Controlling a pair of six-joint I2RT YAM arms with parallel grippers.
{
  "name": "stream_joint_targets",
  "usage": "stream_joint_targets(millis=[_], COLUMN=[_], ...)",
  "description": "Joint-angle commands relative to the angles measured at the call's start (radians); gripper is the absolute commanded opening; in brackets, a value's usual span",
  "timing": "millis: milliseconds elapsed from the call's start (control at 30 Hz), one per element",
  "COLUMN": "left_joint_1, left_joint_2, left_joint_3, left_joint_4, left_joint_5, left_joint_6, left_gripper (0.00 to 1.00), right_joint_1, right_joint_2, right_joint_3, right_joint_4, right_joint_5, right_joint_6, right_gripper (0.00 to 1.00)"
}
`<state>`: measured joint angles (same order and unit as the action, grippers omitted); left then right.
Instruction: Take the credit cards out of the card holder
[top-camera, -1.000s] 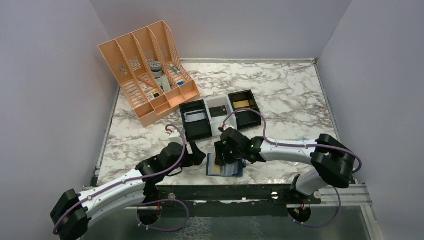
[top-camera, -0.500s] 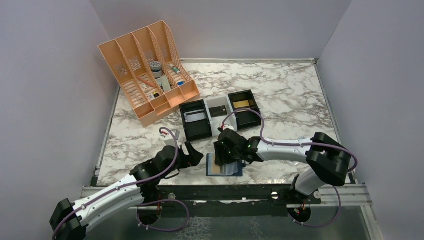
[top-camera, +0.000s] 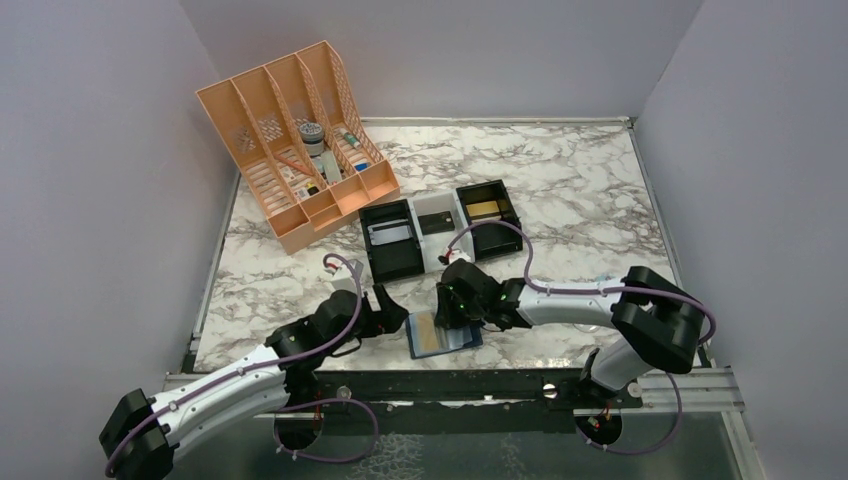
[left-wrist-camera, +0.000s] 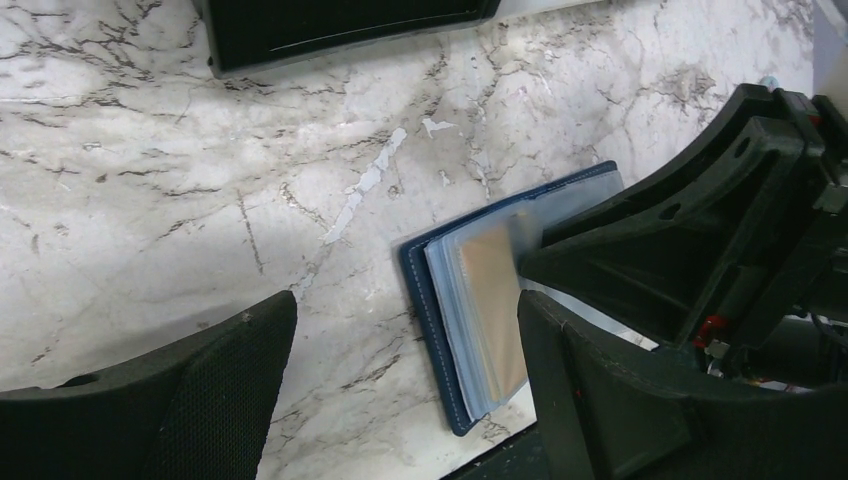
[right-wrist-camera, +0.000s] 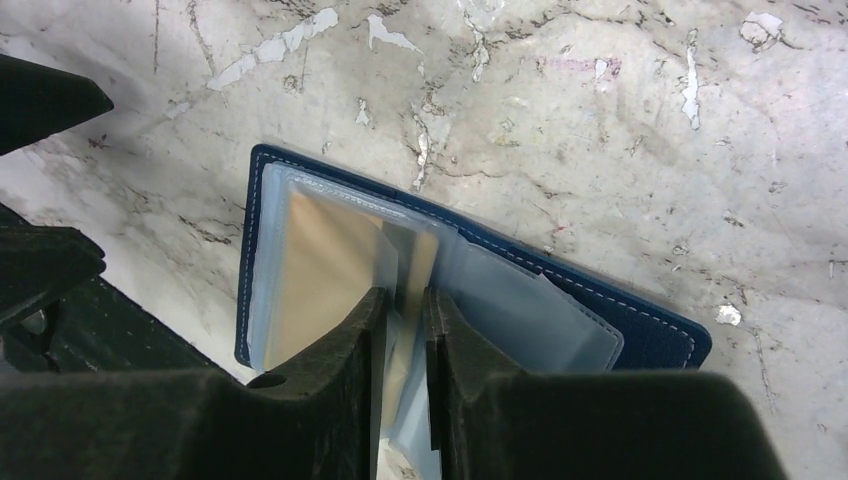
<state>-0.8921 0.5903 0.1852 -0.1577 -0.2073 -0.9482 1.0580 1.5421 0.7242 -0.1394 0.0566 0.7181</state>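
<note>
Right gripper (right-wrist-camera: 405, 300) nearly closed, pinching card (right-wrist-camera: 320, 260) or its sleeve (right-wrist-camera: 520, 310), unclear which. Left gripper (left-wrist-camera: 405, 330) wide, empty. Risk: wallet (right-wrist-camera: 640, 335) unpinned, drags or lifts with card.

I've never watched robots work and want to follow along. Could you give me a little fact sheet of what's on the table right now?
Wallet: navy, lying open at the near edge of the marble table
Card: gold-tan, inside a see-through pocket of the wallet
Right gripper: closed on a clear sleeve of the wallet
Left gripper: open, holding nothing, just left of the wallet
Further back: black trays and an orange file rack
</note>
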Motion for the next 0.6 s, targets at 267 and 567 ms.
stream_joint_targets(millis=[267,567], left_joint_1=[0.004,0.003], left_joint_2=[0.085,0.163], left_joint_3=[-0.022,-0.051], left_joint_4=[0.232,0.418], left_joint_5=[0.178,0.314], left_joint_6=[0.028,0.039], left_gripper=[0.84,0.84], right_joint_1=[-0.128,-0.238], right_joint_2=[-0.04,-0.023], right_joint_3=[-0.175,-0.31], right_joint_4=[0.223,0.436], right_joint_5=[-0.239,-0.406], right_joint_6=[0.031,0.1], right_gripper=[0.17,0.14])
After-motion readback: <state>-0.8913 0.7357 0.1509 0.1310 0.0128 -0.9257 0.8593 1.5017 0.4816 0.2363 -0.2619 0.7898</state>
